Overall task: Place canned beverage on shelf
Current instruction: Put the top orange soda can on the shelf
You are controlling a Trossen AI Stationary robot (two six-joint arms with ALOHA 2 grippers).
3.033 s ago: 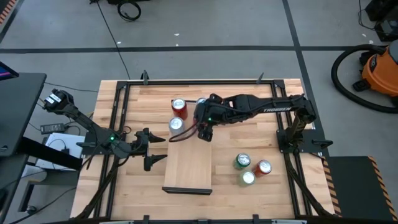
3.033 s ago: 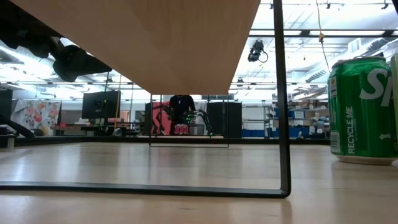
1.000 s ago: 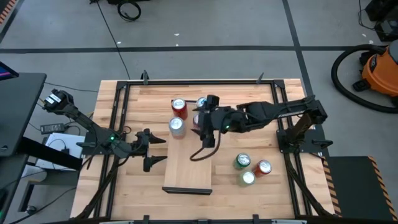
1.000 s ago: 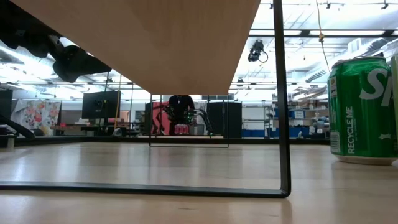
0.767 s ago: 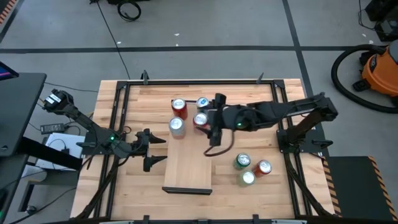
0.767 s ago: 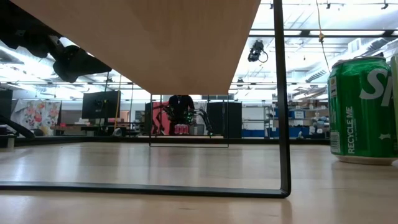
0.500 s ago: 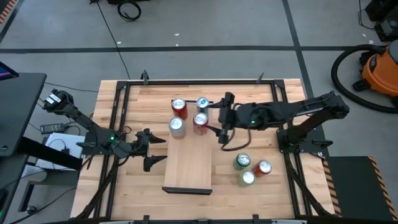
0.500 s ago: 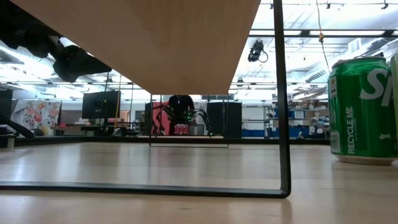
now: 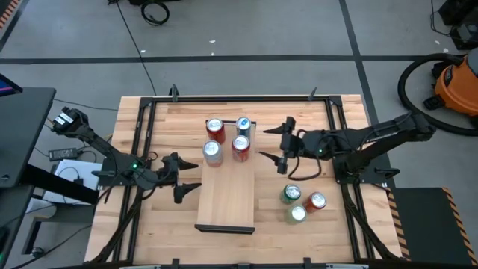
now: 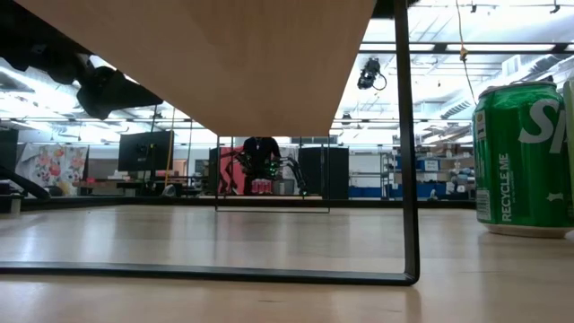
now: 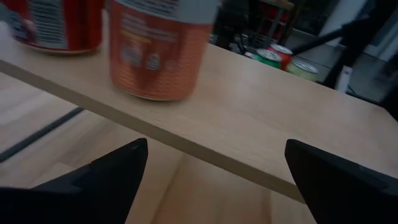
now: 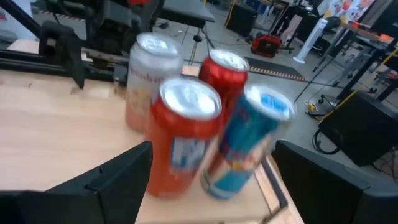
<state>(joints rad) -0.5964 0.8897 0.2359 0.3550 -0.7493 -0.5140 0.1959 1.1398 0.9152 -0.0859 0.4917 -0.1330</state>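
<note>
So right gripper (image 9: 278, 148) hangs with fingers spread, holding nothing, just off the shelf's (image 9: 227, 202) far end. Nearest to it, just ahead of the fingertips, stand four cans on the shelf (image 12: 193, 134), packed close at that end: two red, one blue, one pale. On its other side, apart on the table, wait three loose cans (image 9: 299, 203), two green, one red. Best next move, I'd judge: swing over the loose cluster, take an outer can, keep fingers wide and clear of the neighbours. Farthest off, left gripper (image 9: 178, 180) waits spread beside the shelf's opposite long edge.
</note>
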